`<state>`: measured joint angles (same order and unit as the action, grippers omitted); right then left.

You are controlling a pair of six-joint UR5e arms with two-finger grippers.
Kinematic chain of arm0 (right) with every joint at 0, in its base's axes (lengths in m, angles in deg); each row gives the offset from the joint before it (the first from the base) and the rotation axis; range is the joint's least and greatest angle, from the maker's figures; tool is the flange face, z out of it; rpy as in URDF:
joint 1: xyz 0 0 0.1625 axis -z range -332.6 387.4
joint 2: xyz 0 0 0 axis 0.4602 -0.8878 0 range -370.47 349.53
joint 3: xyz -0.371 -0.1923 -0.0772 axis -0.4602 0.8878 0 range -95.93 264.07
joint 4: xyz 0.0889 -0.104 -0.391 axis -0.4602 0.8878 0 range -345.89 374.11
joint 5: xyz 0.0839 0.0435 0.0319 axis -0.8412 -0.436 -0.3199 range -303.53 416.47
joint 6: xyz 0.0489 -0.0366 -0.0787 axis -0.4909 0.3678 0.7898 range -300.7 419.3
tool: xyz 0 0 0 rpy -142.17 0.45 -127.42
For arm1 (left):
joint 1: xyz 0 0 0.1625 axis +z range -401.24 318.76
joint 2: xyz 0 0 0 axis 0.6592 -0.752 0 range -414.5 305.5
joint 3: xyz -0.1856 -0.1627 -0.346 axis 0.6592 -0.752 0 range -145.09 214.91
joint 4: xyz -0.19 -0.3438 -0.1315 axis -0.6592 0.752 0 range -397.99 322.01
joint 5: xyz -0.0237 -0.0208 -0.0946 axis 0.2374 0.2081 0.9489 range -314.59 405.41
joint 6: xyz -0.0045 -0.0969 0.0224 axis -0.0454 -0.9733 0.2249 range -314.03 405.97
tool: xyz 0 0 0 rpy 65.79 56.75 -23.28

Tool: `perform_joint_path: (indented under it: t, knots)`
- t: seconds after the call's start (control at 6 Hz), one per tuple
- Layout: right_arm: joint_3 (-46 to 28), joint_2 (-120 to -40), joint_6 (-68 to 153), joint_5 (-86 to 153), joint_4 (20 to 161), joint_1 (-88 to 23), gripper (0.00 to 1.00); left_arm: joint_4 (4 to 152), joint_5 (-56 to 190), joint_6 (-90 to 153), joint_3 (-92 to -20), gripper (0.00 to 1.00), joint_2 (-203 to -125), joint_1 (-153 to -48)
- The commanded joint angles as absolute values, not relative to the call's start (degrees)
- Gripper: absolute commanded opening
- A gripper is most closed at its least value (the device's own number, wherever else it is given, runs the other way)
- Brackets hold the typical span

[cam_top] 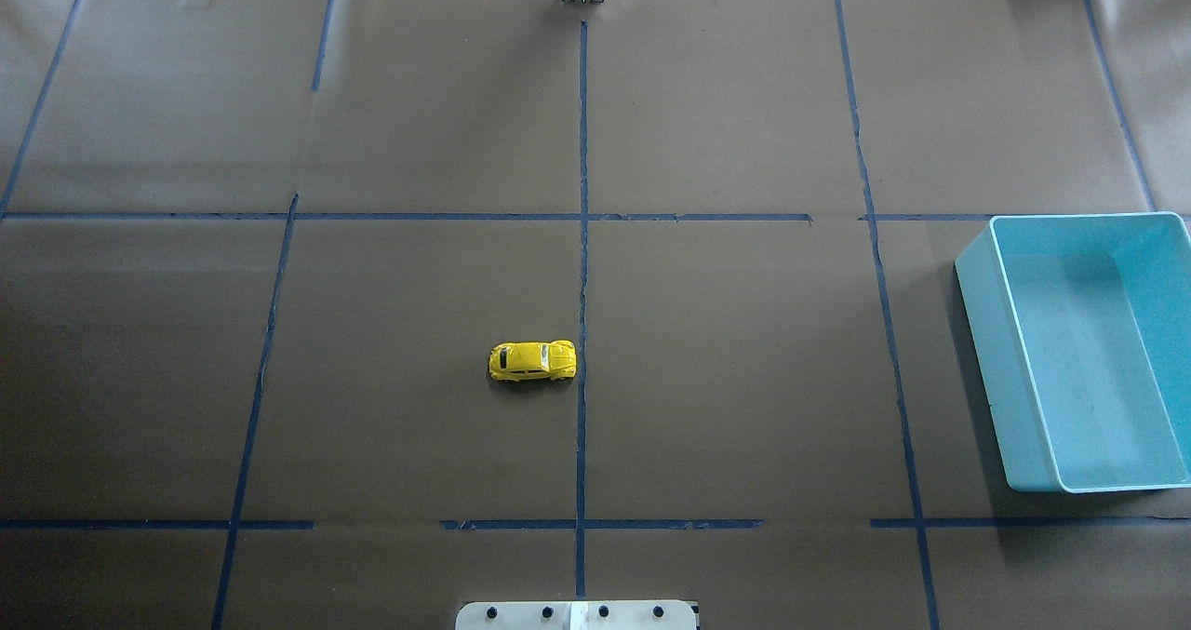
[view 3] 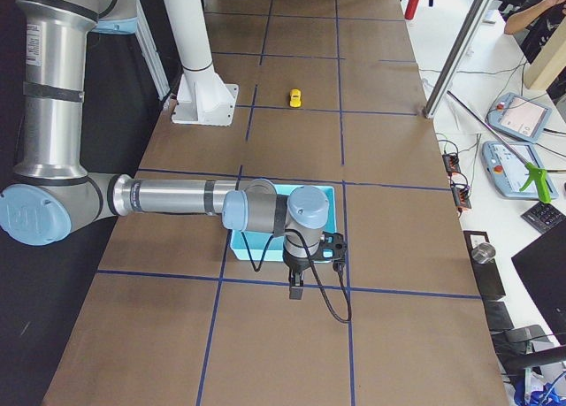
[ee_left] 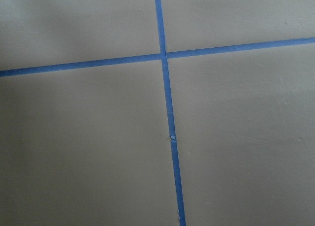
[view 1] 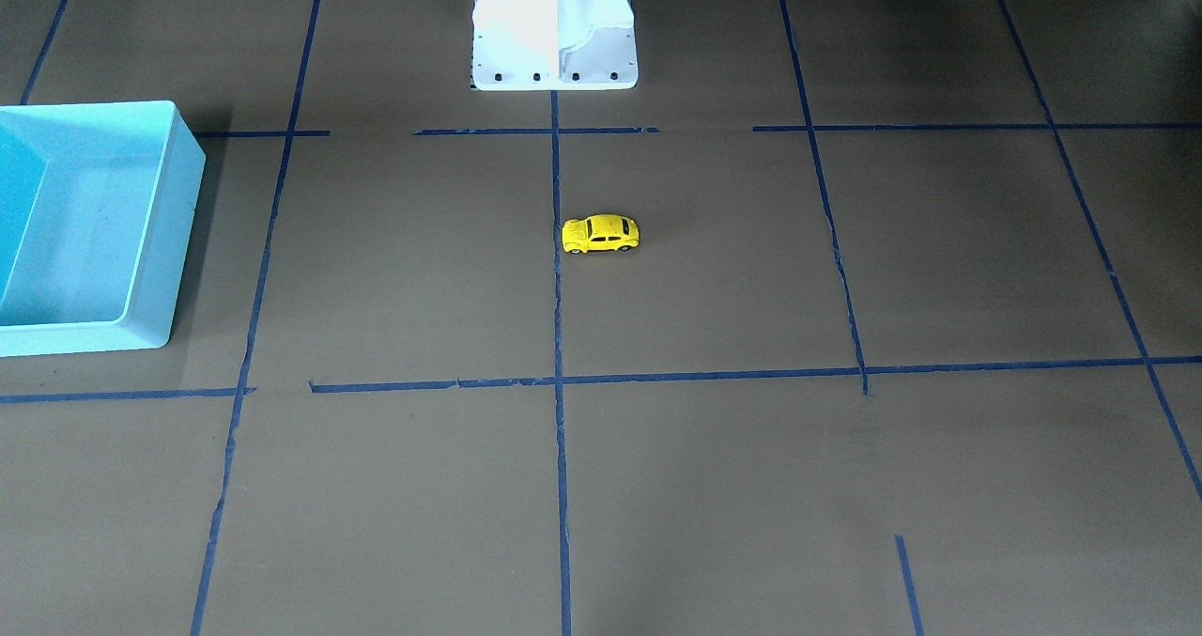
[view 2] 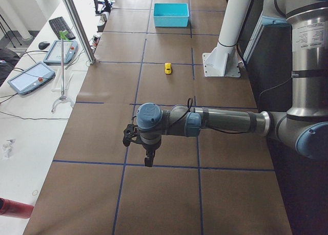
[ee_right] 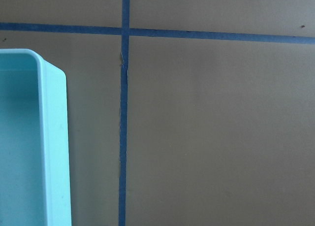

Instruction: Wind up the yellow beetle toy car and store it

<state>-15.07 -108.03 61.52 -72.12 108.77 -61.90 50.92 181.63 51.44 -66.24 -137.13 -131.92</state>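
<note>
The yellow beetle toy car (view 1: pixel 601 234) stands on its wheels near the middle of the table, just beside the centre tape line (cam_top: pixel 532 362). It also shows small in the left side view (view 2: pixel 167 68) and the right side view (view 3: pixel 295 97). The turquoise bin (cam_top: pixel 986 351) stands empty on the robot's right side (view 1: pixel 155 241). My left gripper (view 2: pixel 148 161) hangs over bare table far from the car. My right gripper (view 3: pixel 296 291) hangs just past the bin's outer end. Both show only in the side views, so I cannot tell whether they are open or shut.
Blue tape lines (cam_top: pixel 582 239) divide the brown paper-covered table into squares. The white robot base (view 1: pixel 554 44) stands at the table's edge behind the car. The right wrist view shows the bin's corner (ee_right: pixel 54 137). The left wrist view shows only a tape crossing (ee_left: pixel 164 56).
</note>
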Motion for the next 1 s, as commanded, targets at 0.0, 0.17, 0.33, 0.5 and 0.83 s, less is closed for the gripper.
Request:
perform_joint_path:
  t: [0.0,0.17,0.33,0.5,0.83]
  knots:
    - [-15.1,-108.0,61.6,-72.1,108.8,-61.9,1.00,50.5,181.6,51.5,-66.4,1.00,-137.6,-131.9]
    - [-15.1,-108.0,61.6,-72.1,108.8,-61.9,1.00,50.4,181.6,51.5,-66.3,1.00,-137.7,-131.8]
    - [-15.1,-108.0,61.6,-72.1,108.8,-61.8,1.00,50.5,181.5,51.5,-66.0,1.00,-138.3,-131.8]
    - [-15.0,-108.0,61.6,-72.1,108.8,-61.9,1.00,50.4,181.6,51.5,-66.6,1.00,-138.3,-131.8]
    - [-14.7,-108.0,61.6,-72.1,108.8,-61.8,1.00,50.3,181.6,51.5,-70.0,1.00,-138.3,-131.0]
